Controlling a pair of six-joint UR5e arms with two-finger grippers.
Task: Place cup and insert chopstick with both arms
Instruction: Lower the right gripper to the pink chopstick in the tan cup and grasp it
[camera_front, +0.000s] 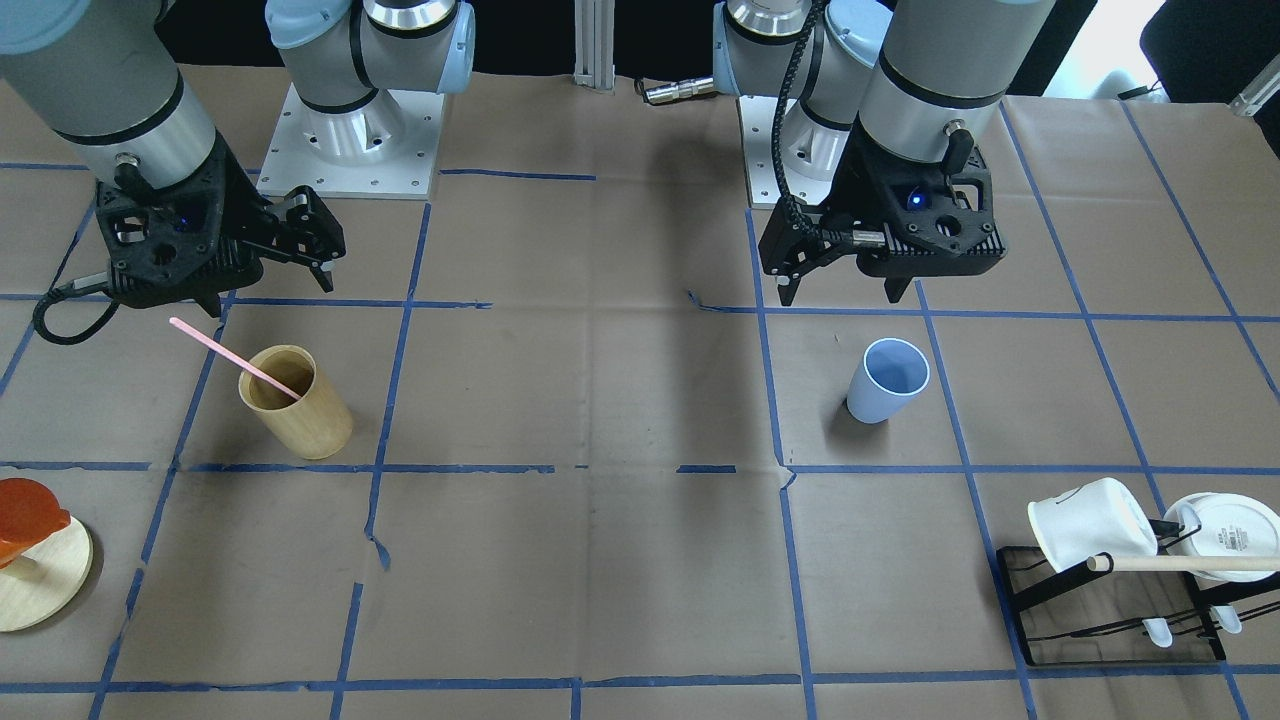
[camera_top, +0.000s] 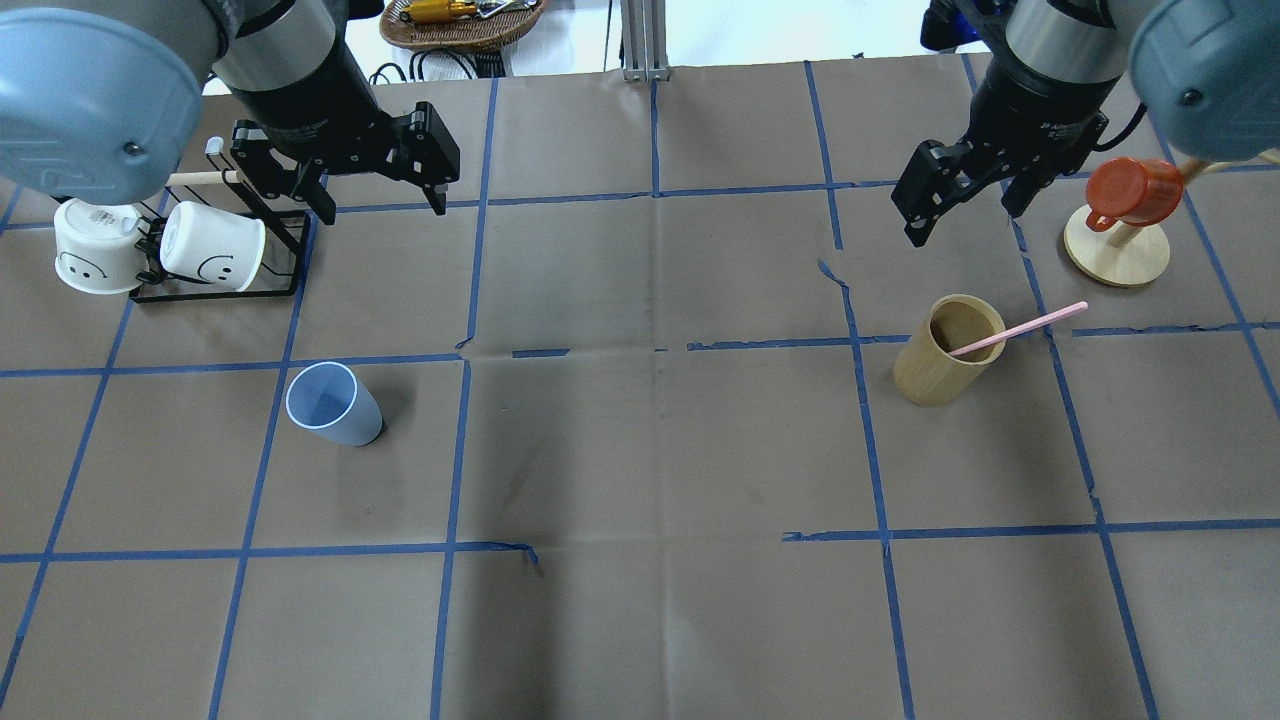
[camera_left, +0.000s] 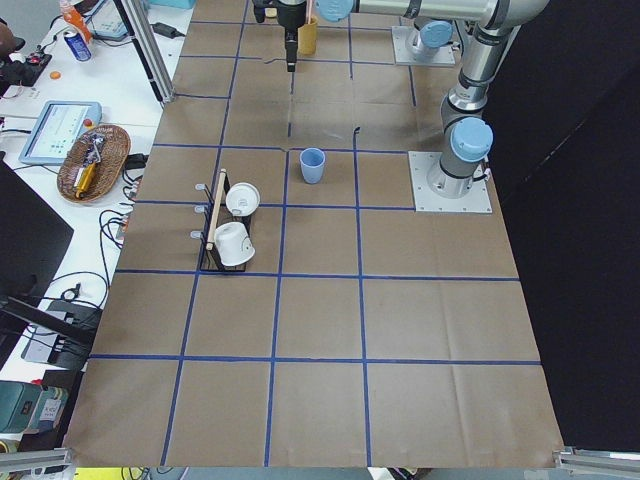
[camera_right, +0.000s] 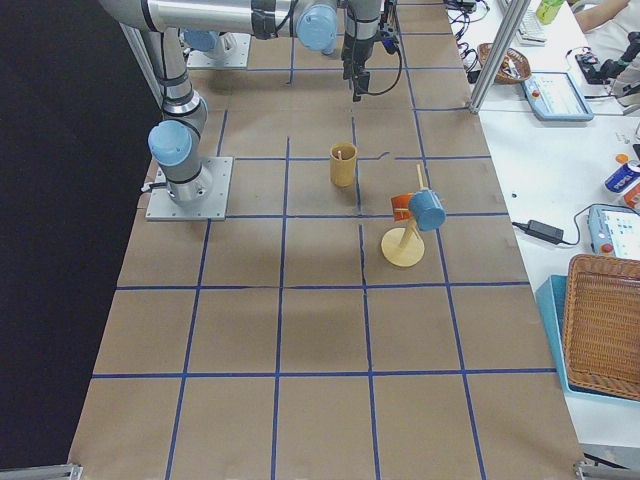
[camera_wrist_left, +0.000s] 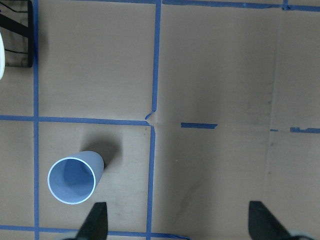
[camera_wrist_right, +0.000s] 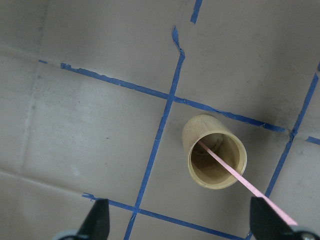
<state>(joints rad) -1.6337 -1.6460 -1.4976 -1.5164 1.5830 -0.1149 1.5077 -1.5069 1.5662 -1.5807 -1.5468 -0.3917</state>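
The thin pink chopstick (camera_top: 1010, 333) stands in the round light-wood cup (camera_top: 945, 355) on the robot's right side of the brown paper table (camera_top: 640, 450). It does not stand straight. It leans a lot, with its low end down in the cup and its middle resting on the cup's rim. From the overhead view its free end points out to the robot's right. The low end goes into the dark inside of the cup and cannot be seen well. In the right wrist view the top end shows just above the bottom edge. The wood cup stands up with its mouth up. The small blue cup (camera_top: 335, 405) stands with its mouth up on the robot's left side, well apart from the wood cup. The right gripper (camera_top: 965, 225) hangs above the table, beyond the wood cup, with its jaws spread wide and nothing in them. The left gripper (camera_top: 384, 210) hangs beyond the blue cup, jaws spread wide too, holding nothing. In both wrist views only the dark tips of the fingers (camera_wrist_left: 95, 222) show. Two white mugs on a black wire rack (camera_top: 215, 290) sit near the left gripper, and an orange cup on a round wood stand (camera_top: 1115, 260) sits near the right one
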